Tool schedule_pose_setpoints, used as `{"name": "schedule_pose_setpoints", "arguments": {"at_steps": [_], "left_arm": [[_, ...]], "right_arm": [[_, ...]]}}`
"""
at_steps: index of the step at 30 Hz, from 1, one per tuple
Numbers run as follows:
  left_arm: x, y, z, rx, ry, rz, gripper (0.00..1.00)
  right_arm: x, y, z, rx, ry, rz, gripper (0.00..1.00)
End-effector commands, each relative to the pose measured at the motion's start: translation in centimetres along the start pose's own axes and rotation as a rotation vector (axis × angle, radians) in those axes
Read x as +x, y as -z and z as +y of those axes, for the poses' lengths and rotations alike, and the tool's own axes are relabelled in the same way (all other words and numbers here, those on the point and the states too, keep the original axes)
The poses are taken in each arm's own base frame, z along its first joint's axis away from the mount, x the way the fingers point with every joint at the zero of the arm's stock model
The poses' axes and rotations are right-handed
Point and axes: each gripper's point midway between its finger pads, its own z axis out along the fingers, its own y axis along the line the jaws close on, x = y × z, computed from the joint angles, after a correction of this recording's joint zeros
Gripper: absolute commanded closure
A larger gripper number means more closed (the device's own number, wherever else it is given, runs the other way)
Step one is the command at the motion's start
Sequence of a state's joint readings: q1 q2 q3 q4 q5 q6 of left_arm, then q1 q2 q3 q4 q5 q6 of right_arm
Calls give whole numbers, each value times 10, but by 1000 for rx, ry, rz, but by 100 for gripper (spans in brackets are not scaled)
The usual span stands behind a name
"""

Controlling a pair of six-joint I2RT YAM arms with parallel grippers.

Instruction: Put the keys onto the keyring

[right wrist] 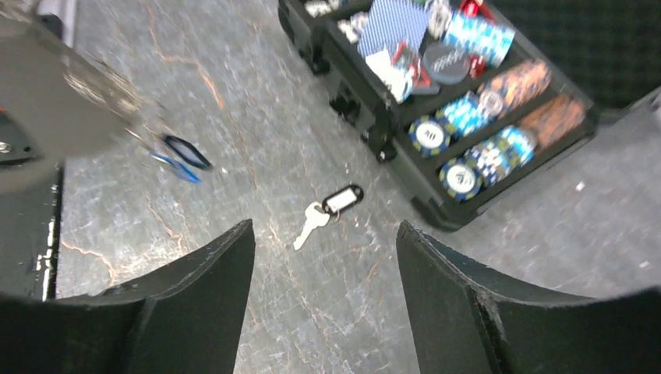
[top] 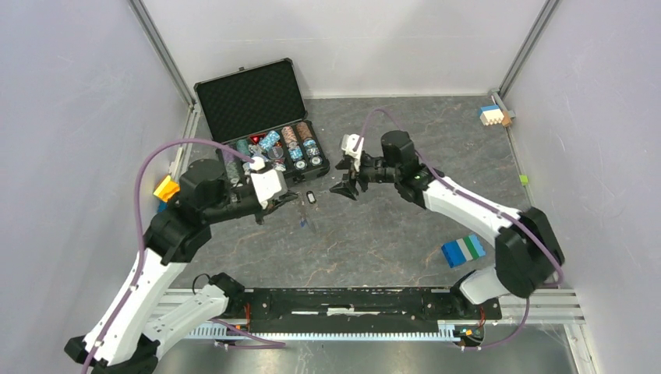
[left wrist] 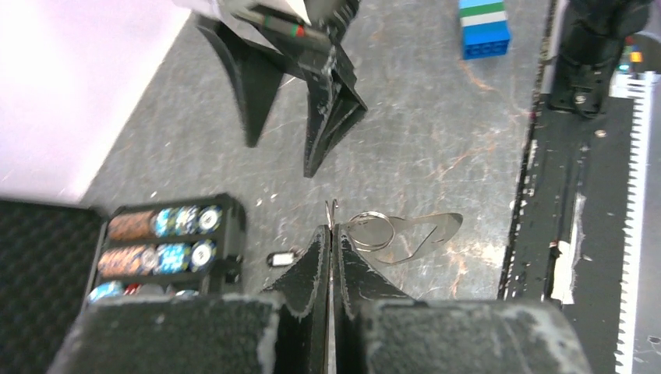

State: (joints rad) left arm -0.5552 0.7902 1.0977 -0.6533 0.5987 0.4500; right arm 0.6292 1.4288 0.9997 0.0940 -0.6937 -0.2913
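- Grey, scuffed desk (top: 374, 234) carries an open black case (top: 261, 128) of poker chips toward its far-left corner.
- Left fingers (left wrist: 312, 269) are pressed together and pinch a thin metal keyring (left wrist: 371, 231) by its rim. The ring sticks out to one side of the tips and is held above the desk, about the middle and a little to the left.
- Two tagged keys (right wrist: 179, 158), one tag blue and one black, dangle below the left fingers. The right wrist view is blurred there, so how they hang on the keyring cannot be told.
- One loose key (right wrist: 337, 201) with a black-and-white tag lies flat on the desk. It is just on the near side of the case, between the two sets of fingers and touching neither.
- Right fingers (right wrist: 210, 273) are spread wide above the desk, with their tips just right of the loose key and pointing toward the left fingers.
- Blue block (top: 462, 250) with green and white stripes sits near the right edge, toward the near side.
- Small pale blocks (top: 493, 115) rest in the far-right corner.
- Yellow piece (top: 166, 188) sits at the left edge.
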Motion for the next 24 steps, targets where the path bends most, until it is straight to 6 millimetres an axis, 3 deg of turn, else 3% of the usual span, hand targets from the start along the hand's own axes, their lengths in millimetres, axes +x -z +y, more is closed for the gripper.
{"name": "schedule_pose_setpoints", "arguments": {"at_steps": [1, 7, 14, 24], "left_arm": [[8, 33, 20, -184, -16, 111, 98], [24, 54, 25, -278, -10, 172, 98], [35, 53, 18, -263, 8, 168, 98], [36, 42, 9, -198, 16, 138, 98]], "right_arm": [[28, -25, -19, 55, -57, 87, 30], [67, -65, -22, 4, -64, 195, 37], [108, -103, -18, -116, -77, 305, 36], [148, -120, -24, -163, -73, 423, 35]]}}
